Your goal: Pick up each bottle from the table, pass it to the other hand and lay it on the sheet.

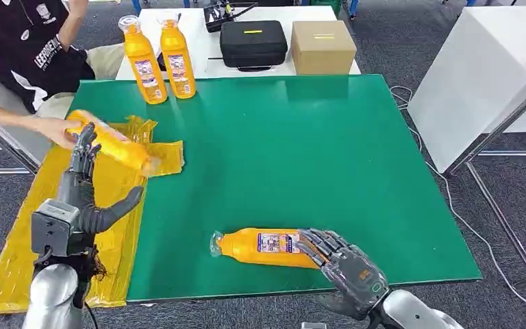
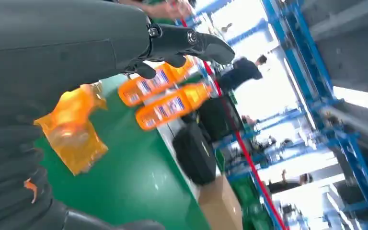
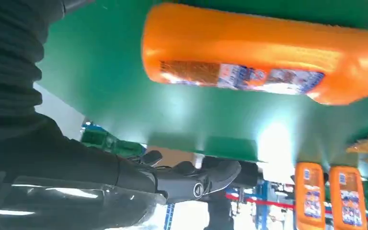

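Left hand: the left hand (image 1: 85,179) is raised over the yellow sheet (image 1: 14,267), fingers pointing up and spread, thumb out to the side; it holds nothing, and its fingertips are in the air near a bottle that a person holds, contact cannot be told.
Bottle over sheet: an orange bottle (image 1: 113,145) is held tilted in the air over the sheet's far end, cap end toward the green mat (image 1: 281,137); a person's hand (image 1: 53,129) grips its base end.
Right hand: the right hand (image 1: 342,264) hovers above the base end of the near bottle (image 1: 264,247), fingers spread over it; whether it truly grips cannot be told from the head view.
Near bottle: it lies on its side on the mat near the front edge, cap pointing toward the sheet.
Right wrist view: the near bottle (image 3: 268,57) shows apart from the thumb (image 3: 196,179), with bare mat between them, so the hand is open.
Standing bottles: 2 orange bottles (image 1: 157,60) stand upright side by side at the mat's far edge; the left wrist view shows them (image 2: 167,96) too.
Behind the mat: a black case (image 1: 253,42) and a cardboard box (image 1: 322,46) sit on a white table (image 1: 198,27).
Left wrist view: a crumpled corner of the sheet (image 2: 69,127) lies on the mat, and people stand far back among blue racks.
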Controlling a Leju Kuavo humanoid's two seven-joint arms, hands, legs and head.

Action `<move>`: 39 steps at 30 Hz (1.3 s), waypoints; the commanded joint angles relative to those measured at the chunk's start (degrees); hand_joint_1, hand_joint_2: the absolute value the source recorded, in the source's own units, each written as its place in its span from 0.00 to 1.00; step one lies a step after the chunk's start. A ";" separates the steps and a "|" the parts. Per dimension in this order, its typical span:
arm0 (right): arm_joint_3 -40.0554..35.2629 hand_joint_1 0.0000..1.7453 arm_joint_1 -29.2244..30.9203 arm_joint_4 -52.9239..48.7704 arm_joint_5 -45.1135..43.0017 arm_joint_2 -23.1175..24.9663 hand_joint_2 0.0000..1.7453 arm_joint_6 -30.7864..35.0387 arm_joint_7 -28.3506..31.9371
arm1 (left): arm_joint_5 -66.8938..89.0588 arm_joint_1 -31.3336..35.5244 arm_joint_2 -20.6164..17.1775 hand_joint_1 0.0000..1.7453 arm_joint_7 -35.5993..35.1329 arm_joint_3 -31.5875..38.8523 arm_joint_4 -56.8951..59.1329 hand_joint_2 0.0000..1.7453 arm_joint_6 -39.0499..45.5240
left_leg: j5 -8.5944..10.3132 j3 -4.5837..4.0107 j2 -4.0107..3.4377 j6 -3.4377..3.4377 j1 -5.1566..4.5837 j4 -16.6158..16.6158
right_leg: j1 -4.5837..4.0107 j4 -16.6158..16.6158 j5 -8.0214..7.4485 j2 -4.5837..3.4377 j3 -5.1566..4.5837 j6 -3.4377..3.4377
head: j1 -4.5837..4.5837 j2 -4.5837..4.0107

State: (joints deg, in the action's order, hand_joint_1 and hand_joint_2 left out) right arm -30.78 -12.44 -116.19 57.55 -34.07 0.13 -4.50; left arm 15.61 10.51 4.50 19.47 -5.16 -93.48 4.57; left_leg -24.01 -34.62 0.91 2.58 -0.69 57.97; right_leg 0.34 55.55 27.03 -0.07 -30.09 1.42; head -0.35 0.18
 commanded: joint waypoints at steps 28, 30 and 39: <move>-3.08 0.00 15.19 25.81 0.36 18.50 1.00 1.62 2.15 | 2.77 -6.78 -1.07 0.00 -0.21 0.50 -3.65 1.00 3.76 | -0.05 0.28 -0.27 -0.25 0.15 -0.12 | -0.12 -0.18 -0.03 -0.17 0.26 -0.07 | 0.00 0.00; -3.08 0.00 15.19 25.81 0.36 18.50 1.00 1.62 2.15 | 2.77 -6.78 -1.07 0.00 -0.21 0.50 -3.65 1.00 3.76 | -0.03 0.29 -0.14 -0.23 0.11 -0.13 | -0.08 -0.18 0.01 -0.05 0.29 -0.06 | -0.02 0.00; -3.21 0.00 16.49 31.66 -0.66 18.58 1.00 -0.94 -0.87 | 2.51 -5.57 -1.03 0.00 -1.13 -0.36 -2.88 1.00 3.40 | 0.02 0.25 -0.04 -0.16 0.09 -0.12 | -0.07 -0.17 0.00 0.01 0.26 -0.05 | 0.00 0.00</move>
State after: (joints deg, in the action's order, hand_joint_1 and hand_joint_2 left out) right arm -32.76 1.94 -93.77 57.16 -16.48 0.59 -3.47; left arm 18.23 3.14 3.98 19.08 -4.83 -98.29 7.89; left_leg -23.96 -34.60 0.93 2.61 -0.69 57.96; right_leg 0.35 55.56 27.03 -0.07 -30.09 1.42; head -0.35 0.17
